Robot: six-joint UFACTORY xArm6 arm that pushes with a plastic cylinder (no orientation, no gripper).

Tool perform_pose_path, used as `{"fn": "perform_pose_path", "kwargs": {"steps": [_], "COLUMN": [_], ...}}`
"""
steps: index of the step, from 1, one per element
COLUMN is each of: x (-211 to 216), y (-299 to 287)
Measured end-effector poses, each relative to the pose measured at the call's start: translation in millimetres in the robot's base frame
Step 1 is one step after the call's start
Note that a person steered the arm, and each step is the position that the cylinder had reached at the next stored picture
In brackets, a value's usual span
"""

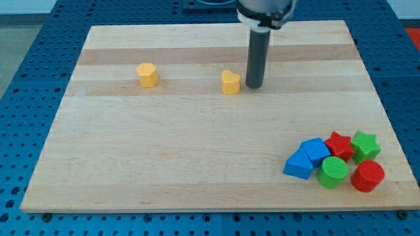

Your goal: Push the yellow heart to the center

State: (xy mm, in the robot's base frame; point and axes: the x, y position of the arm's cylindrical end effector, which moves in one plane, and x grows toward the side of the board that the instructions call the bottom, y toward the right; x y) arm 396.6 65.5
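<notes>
The arm is seen to end in a plain dark rod, so no hand is in view and none can be described as spread or pressed together. My tip point(254, 86) is set down on the table point(197, 157), just to the view's right of the yellow heart point(230, 82); contact cannot be told. Well off to the tip's left a yellow hexagonal block point(147, 75) is found. Far toward the view's bottom right, blue, green and red blocks are clustered.

My tip point(254, 86) just right of yellow heart point(230, 82), near board's top.
</notes>
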Motion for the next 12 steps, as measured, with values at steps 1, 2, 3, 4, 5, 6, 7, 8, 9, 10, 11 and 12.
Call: {"fn": "perform_pose_path", "kwargs": {"steps": [1,2,3,4,5,6,7,8,9,10,11,12], "x": [-10.1,-81.0,-102.0,-59.6,-52.3,-52.3,-50.3,-46.0,-46.0,-46.0,-46.0,-45.9], "y": [-38.1,-30.9,-60.4,-98.6,-101.6,-100.1,-95.4,-92.2,-92.2,-92.2,-92.2,-91.3]}}
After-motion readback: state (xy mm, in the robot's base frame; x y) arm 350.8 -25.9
